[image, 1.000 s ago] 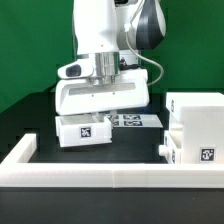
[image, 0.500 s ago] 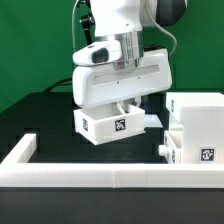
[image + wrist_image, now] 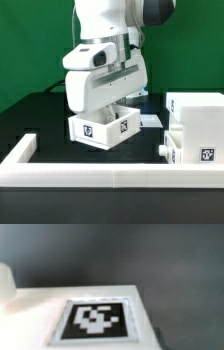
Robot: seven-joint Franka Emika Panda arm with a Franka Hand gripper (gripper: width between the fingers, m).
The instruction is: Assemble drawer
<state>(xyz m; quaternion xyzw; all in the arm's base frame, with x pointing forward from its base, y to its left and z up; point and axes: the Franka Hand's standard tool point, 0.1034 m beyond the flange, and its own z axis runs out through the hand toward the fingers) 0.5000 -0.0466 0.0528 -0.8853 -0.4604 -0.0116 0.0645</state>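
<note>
Tray now turned, lifted, gripped beneath partly hidden fingers.

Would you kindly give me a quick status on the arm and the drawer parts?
Gripper holding small tray, lifted and tilted. Casing at exterior view's right, second tray partly inside it. Rail ahead; path to casing open.

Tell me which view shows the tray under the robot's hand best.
The exterior view: the tray appears whole there, tilted, with tags on two faces, beside the casing and the second tray. The wrist view shows only a blurred white surface of the tray with one tag; the jaws are partly visible only in the exterior view.
</note>
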